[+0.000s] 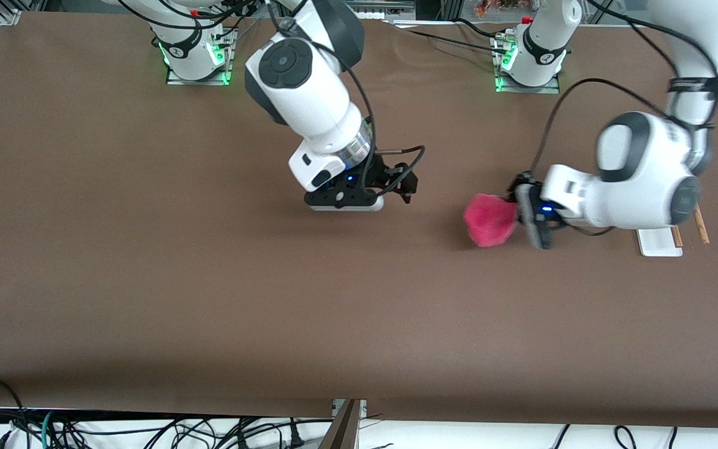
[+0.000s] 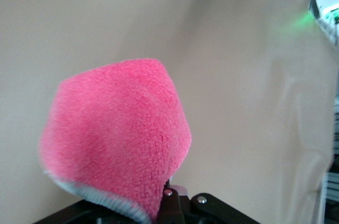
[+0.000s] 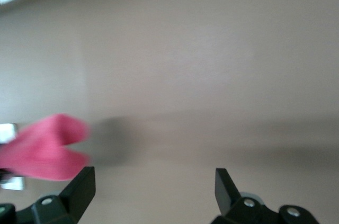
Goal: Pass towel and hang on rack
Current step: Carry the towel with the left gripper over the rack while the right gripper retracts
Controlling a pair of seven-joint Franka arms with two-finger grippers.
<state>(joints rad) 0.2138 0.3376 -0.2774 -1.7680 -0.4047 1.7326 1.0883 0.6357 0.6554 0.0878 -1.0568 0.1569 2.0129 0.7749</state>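
The pink towel (image 1: 490, 219) hangs bunched above the table, toward the left arm's end, and my left gripper (image 1: 513, 203) is shut on its edge. In the left wrist view the towel (image 2: 116, 139) fills the middle, its grey hem low, and hides most of the left gripper (image 2: 172, 196). My right gripper (image 1: 404, 183) hovers over the table's middle, open and holding nothing, pointing toward the towel with a gap between them. The right wrist view shows the right gripper (image 3: 153, 177) spread wide and the towel (image 3: 45, 150) off to one side. The rack (image 1: 660, 242) stands at the left arm's end, its rods (image 1: 700, 226) mostly hidden by the left arm.
The brown table (image 1: 209, 280) is bare around both grippers. Both arm bases (image 1: 197, 56) stand along the edge farthest from the front camera. Cables (image 1: 147, 430) lie below the nearest table edge.
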